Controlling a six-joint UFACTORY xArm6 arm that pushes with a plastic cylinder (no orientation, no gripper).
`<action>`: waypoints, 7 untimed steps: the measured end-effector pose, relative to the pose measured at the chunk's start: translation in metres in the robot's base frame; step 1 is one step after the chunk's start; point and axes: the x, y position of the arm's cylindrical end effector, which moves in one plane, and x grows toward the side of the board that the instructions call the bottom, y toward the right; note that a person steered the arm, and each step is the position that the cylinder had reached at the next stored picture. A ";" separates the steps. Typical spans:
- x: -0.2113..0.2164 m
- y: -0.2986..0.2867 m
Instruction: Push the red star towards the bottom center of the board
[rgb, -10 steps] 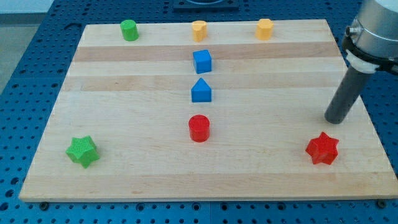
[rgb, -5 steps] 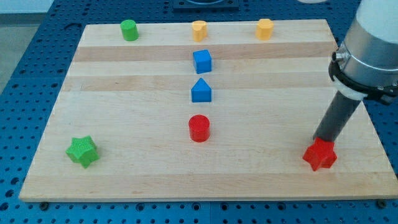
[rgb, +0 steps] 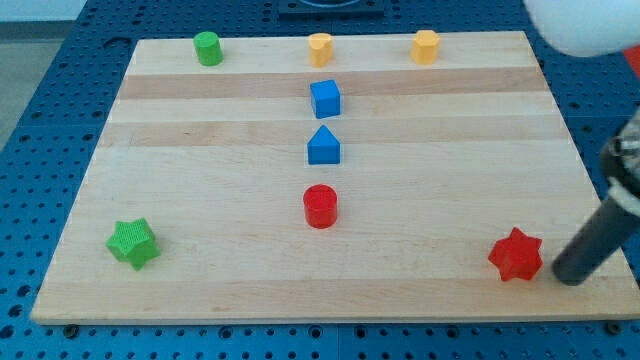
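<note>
The red star (rgb: 516, 255) lies near the board's bottom right corner. My rod comes in from the view's right edge, and my tip (rgb: 570, 278) rests on the board just to the right of the star, a small gap away. The wooden board (rgb: 200, 180) fills most of the view.
A red cylinder (rgb: 320, 206) stands near the board's middle. A blue house-shaped block (rgb: 323, 146) and a blue cube (rgb: 325, 99) lie above it. A green star (rgb: 132, 243) sits at bottom left. A green cylinder (rgb: 207, 48) and two orange blocks (rgb: 320, 49) (rgb: 425, 46) line the top edge.
My tip moved from the far side of the red star round to its right side. The star shifted slightly down and left along the way.
</note>
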 end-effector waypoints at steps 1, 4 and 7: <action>-0.017 -0.043; -0.043 -0.047; -0.031 -0.139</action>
